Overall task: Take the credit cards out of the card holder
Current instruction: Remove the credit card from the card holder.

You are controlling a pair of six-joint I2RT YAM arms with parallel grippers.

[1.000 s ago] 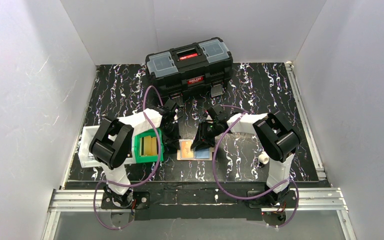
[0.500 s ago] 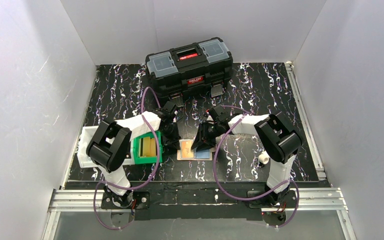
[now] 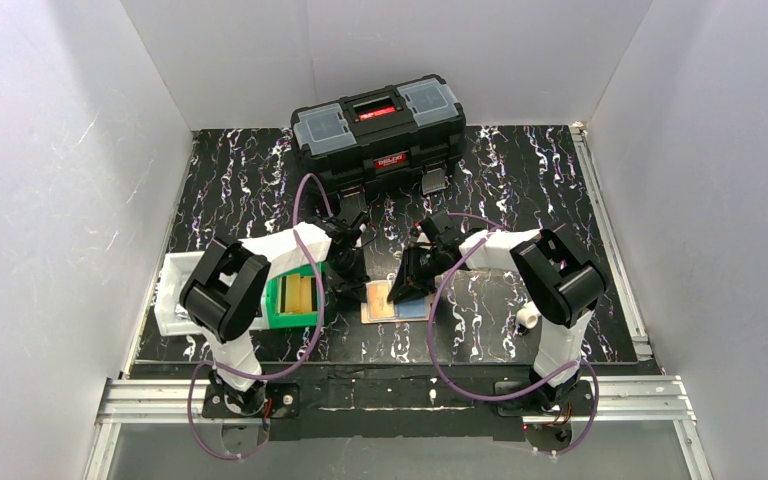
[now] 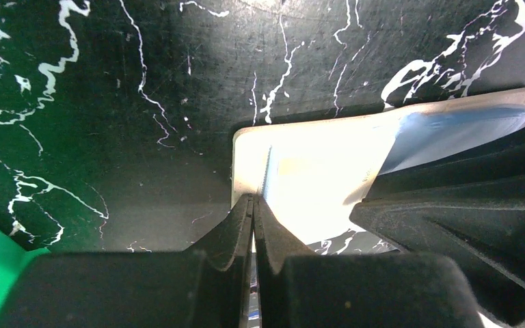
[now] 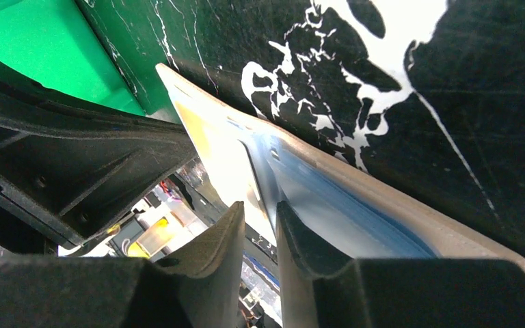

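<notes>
Near the front of the marbled black table [image 3: 530, 180], between both arms, the card holder [image 5: 417, 222] lies opened flat: thin, tan and leather-like. A glossy light blue card [image 4: 451, 133] and an orange-tan card [image 3: 379, 300] sit in it. The left pincer [image 4: 253, 199] is closed on nothing, its tip at the holder's edge. The right pincer [image 5: 258, 208] stands narrowly parted over the pale inside; whether it grips anything I cannot tell. Beside the holder, a green plastic bin [image 3: 274, 300] holds yellow-tan slabs [image 3: 300, 292].
</notes>
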